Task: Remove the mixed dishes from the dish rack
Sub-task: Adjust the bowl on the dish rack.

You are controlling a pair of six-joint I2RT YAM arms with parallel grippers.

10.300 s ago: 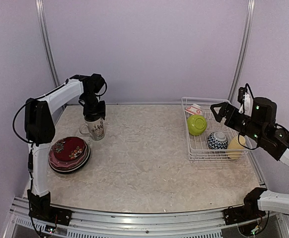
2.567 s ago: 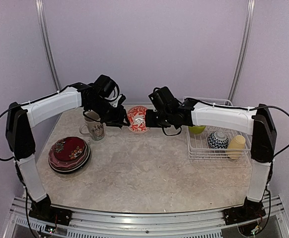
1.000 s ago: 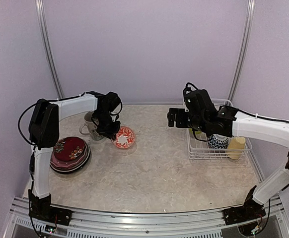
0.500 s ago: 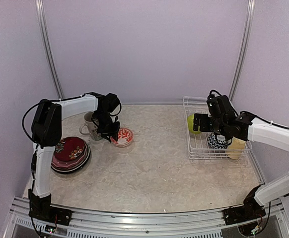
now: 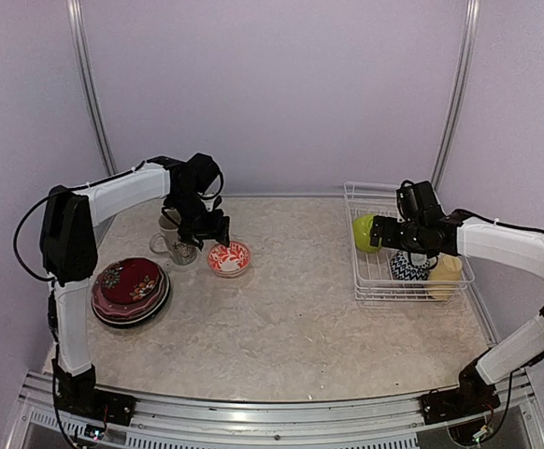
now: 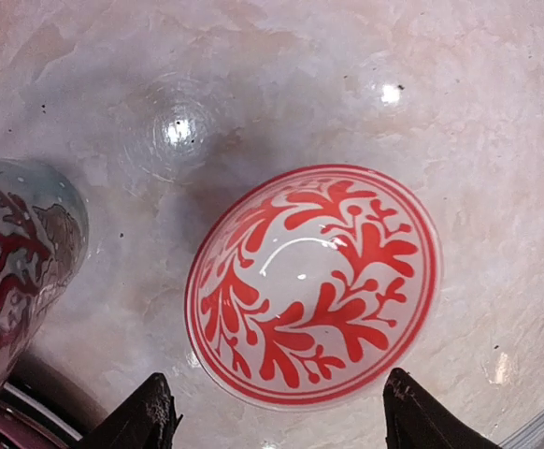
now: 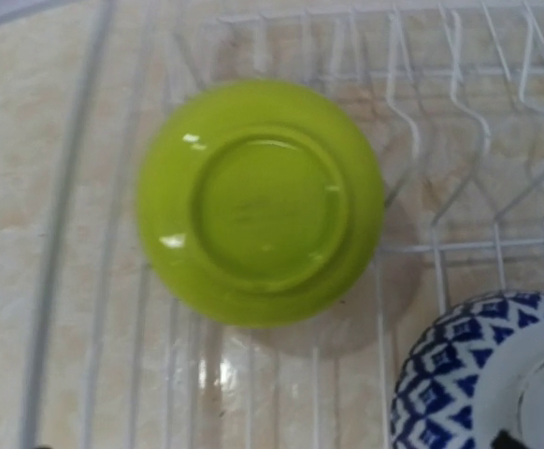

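A red-and-white patterned bowl (image 5: 228, 258) sits upright on the table, and in the left wrist view (image 6: 314, 285) it lies free between and below the fingers. My left gripper (image 5: 214, 236) (image 6: 272, 416) is open and empty just above it. The white wire dish rack (image 5: 412, 292) (image 7: 66, 187) holds a lime-green bowl (image 5: 365, 234) (image 7: 261, 198) bottom up, a blue patterned bowl (image 5: 408, 267) (image 7: 478, 374) and a pale-yellow mug (image 5: 447, 276). My right gripper (image 5: 380, 234) hovers over the lime bowl, open and empty. Only one dark fingertip (image 7: 504, 440) shows in the right wrist view.
A beige patterned mug (image 5: 180, 245) (image 6: 20, 253) stands just left of the red-and-white bowl. A stack of plates with a red one on top (image 5: 130, 288) lies at the front left. The rack stands against the right wall post.
My left gripper has let go of the red-and-white bowl and risen a little; the bowl rests on the table. My right gripper has settled closer over the lime bowl in the rack.
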